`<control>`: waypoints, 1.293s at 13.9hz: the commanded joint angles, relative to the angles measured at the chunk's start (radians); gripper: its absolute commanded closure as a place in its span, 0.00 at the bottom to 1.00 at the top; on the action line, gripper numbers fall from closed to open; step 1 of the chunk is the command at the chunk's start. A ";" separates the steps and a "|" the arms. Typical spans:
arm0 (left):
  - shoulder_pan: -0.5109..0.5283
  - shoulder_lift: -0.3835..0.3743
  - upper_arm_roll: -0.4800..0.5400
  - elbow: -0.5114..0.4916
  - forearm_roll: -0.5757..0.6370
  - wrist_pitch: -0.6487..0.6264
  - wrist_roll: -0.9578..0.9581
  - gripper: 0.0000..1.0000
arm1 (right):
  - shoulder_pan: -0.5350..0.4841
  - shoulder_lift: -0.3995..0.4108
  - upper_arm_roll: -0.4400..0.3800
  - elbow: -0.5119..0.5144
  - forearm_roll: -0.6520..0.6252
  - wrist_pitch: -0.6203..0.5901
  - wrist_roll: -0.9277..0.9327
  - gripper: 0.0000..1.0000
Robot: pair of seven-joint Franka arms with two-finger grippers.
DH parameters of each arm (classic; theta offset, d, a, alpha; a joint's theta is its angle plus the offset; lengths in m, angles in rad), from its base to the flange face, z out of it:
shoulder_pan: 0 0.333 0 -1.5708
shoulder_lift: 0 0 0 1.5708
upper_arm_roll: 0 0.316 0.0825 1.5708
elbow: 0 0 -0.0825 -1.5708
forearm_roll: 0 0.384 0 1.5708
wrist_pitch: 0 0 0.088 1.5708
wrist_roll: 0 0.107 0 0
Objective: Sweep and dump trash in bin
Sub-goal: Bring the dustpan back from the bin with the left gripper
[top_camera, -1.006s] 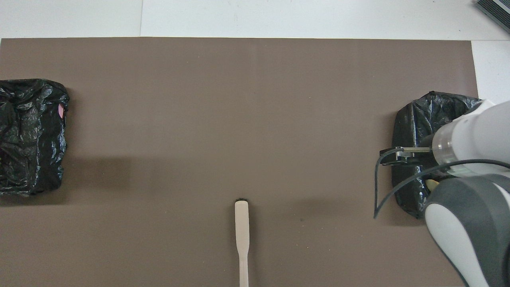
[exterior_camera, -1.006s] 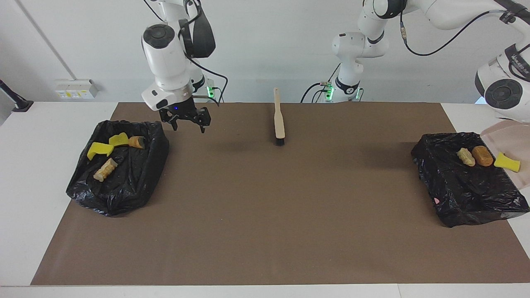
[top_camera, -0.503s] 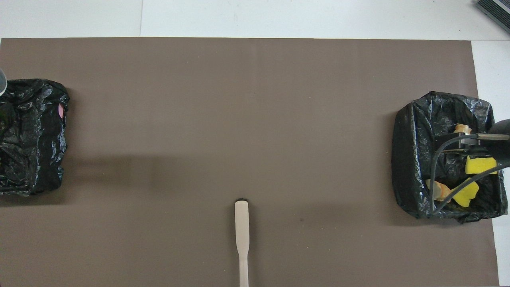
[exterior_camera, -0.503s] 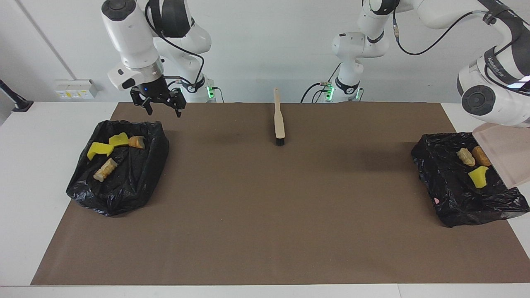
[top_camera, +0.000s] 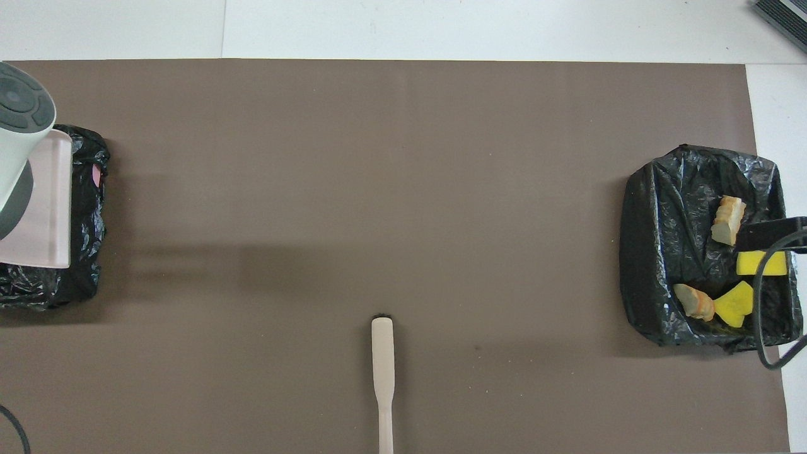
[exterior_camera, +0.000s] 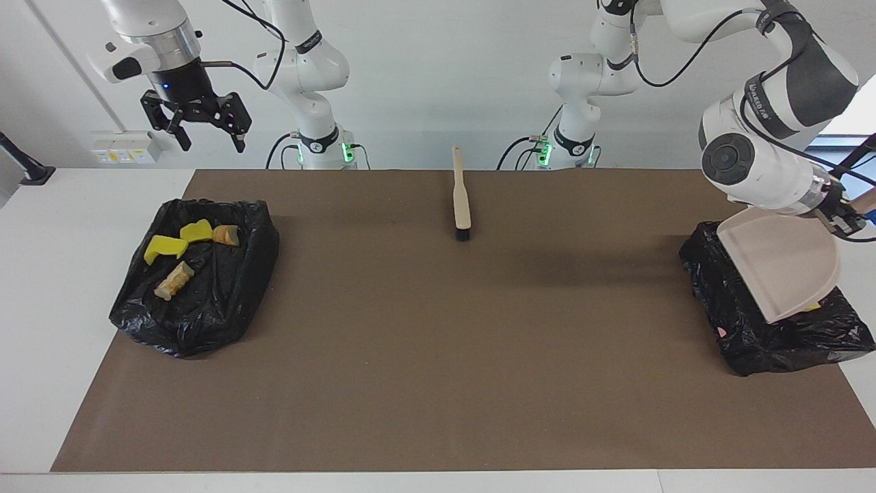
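Now the dustpan (exterior_camera: 780, 267) hangs tipped over the bin at the L arm's end (exterior_camera: 766, 335), pan empty as far as visible; a sec ago three scraps sat in view there, now only a yellow sliver (exterior_camera: 812, 307) peeks under its edge. L gripper (exterior_camera: 845, 216) is clamped on the pan's handle. R gripper (exterior_camera: 203, 127), jaws wide and empty, has risen clear above the other bin (exterior_camera: 226, 287), which holds four scraps (exterior_camera: 174, 279). Brush (exterior_camera: 462, 195) lies idle mid-mat, near the robots. Judgement: dump done, mat swept; task approx. complete.
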 commanded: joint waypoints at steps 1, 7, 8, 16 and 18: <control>-0.003 -0.002 -0.028 0.009 -0.140 -0.040 -0.068 1.00 | -0.012 0.039 0.007 0.029 -0.012 -0.008 -0.025 0.00; -0.007 0.005 -0.130 0.007 -0.424 -0.083 -0.353 1.00 | -0.023 0.072 0.009 0.098 -0.002 -0.022 -0.020 0.00; -0.007 0.008 -0.153 0.007 -0.461 -0.092 -0.408 1.00 | -0.015 0.073 0.009 0.092 -0.008 0.001 -0.020 0.00; -0.007 0.075 -0.330 0.009 -0.751 -0.086 -0.968 1.00 | -0.018 0.061 0.009 0.075 -0.005 0.000 -0.026 0.00; -0.007 0.106 -0.383 0.030 -0.800 -0.063 -1.122 1.00 | -0.018 0.061 0.007 0.073 -0.005 0.003 -0.028 0.00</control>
